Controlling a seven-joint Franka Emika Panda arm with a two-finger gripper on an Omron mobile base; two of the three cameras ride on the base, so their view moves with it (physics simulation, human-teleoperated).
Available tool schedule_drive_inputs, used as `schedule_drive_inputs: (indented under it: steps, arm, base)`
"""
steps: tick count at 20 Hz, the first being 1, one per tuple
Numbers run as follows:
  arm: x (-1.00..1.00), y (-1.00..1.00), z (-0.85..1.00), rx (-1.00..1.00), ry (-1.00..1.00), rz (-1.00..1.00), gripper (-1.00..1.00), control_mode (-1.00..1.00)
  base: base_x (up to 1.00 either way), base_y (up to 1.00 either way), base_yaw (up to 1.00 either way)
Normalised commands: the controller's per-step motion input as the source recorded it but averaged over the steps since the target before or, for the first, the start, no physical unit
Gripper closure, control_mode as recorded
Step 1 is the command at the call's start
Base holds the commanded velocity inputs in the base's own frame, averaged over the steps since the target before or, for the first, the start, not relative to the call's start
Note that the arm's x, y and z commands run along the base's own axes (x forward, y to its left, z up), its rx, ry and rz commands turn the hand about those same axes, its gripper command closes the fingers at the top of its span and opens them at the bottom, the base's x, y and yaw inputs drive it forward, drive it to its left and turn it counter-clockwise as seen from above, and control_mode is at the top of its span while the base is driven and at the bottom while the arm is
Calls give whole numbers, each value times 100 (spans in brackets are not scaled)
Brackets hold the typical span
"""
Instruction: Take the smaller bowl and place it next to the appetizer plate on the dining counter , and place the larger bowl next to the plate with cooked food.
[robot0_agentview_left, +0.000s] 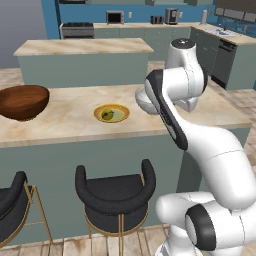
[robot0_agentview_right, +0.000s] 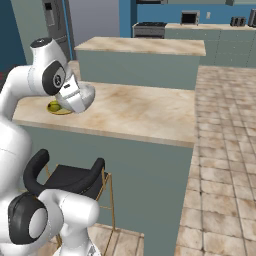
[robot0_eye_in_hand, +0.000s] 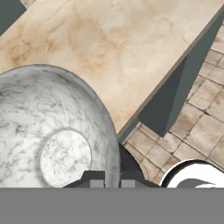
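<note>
Marbled bowl (robot0_eye_in_hand: 52, 135): gripper (robot0_eye_in_hand: 113, 181) pinched on its rim, carried over the dining counter (robot0_agentview_left: 60, 117), mouth facing the hand camera. Yellow plate (robot0_agentview_left: 111, 113) at nine o'clock of it; wooden bowl (robot0_agentview_left: 22, 101) farther left.

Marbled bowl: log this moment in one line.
gripper: shut on marbled bowl | bowl: carried above dining counter | yellow appetizer plate: nearby | wooden bowl: on counter

A grey-white marbled, stone-look smaller bowl (robot0_eye_in_hand: 52, 131) shows a smooth, faintly glossy inside. At nine o'clock on the beige marble-patterned, polished surface (robot0_agentview_left: 65, 120) sits the glossy reddish-brown wooden larger bowl (robot0_agentview_left: 22, 101). The stools (robot0_agentview_left: 116, 195) wear matt black padding on brassy metal legs. Floor tiles (robot0_agentview_right: 225, 150) look matt stone.
</note>
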Motion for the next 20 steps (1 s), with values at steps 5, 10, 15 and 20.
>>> schedule_drive_inputs:
  steps: [5,10,15,20]
  arm:
    - [31,0,-20,0,0,0,100,-100]
    - [33,0,-25,0,0,0,100,-100]
    - [36,0,-22,0,0,0,100,-100]
    - [38,0,-22,0,0,0,100,-100]
  base:
    - [0,0,0]
    - [0,0,0]
    - [0,0,0]
    - [0,0,0]
